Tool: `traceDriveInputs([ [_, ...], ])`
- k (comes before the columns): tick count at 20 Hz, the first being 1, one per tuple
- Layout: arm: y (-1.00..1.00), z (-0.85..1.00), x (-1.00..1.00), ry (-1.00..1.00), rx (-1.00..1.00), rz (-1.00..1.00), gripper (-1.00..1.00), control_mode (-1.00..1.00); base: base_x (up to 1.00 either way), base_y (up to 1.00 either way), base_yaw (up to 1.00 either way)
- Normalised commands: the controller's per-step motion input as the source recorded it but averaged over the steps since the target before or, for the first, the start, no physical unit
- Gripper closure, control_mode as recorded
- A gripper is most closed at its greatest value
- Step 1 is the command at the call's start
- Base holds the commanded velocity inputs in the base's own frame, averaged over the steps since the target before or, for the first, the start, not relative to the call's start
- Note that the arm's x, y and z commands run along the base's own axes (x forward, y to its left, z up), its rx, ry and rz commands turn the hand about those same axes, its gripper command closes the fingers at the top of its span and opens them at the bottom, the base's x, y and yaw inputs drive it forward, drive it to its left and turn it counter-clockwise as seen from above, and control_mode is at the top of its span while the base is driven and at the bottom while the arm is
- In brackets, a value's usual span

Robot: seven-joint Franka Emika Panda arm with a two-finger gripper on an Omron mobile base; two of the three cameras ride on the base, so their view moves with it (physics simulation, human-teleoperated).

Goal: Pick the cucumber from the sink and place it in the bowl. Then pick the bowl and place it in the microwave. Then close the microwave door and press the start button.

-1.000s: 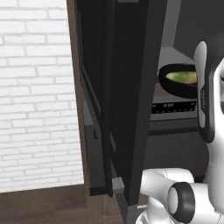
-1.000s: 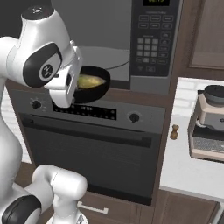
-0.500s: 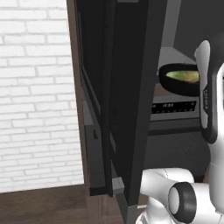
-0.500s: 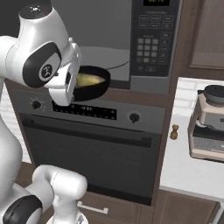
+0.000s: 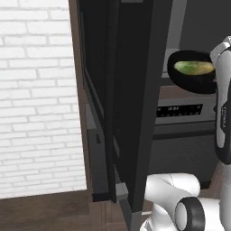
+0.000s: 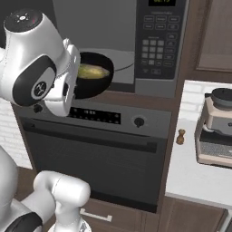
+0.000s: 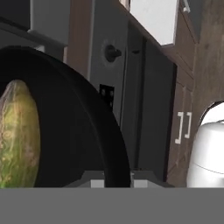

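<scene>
Open microwave (image 6: 113, 41), bowl (image 6: 93, 84) with cucumber (image 6: 93, 71) at its mouth.

The arm (image 6: 34, 68) is showing glossy white rounded shells, dark grey joint rings, and small grey lettering.

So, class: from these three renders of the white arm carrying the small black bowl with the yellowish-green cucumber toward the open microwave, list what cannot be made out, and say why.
- Gripper fingers: right base view, hidden behind the white arm; hand view, cut off at the bottom edge, so the grip is unclear.
- Small round black bowl: its left side is covered by the arm.
- Yellowish-green cucumber: cut by the hand view's left edge.
- Dark grey microwave interior: left base view, blocked by the open dark door.
- Keypad labels: too small.
</scene>
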Motion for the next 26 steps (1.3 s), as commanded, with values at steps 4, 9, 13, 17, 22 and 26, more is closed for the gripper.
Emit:
traceDriveInputs([
  [4,0.0,0.0,-0.05,-0.07,0.0,0.0,1.0,-1.0,0.0,0.0,0.0],
  [9,0.0,0.0,0.51,0.01,0.0,0.0,1.0,-1.0,0.0,0.0,0.0],
  [13,0.0,0.09,0.87,0.04,0.0,0.0,1.0,-1.0,0.0,0.0,0.0],
  [17,0.08,0.04,0.83,0.08,0.0,0.02,1.0,-1.0,0.0,0.0,0.0],
  [22,0.17,0.04,0.78,0.08,0.0,0.05,1.0,-1.0,0.0,0.0,0.0],
  [26,0.16,0.02,0.69,0.03,0.0,0.05,1.0,-1.0,0.0,0.0,0.0],
])
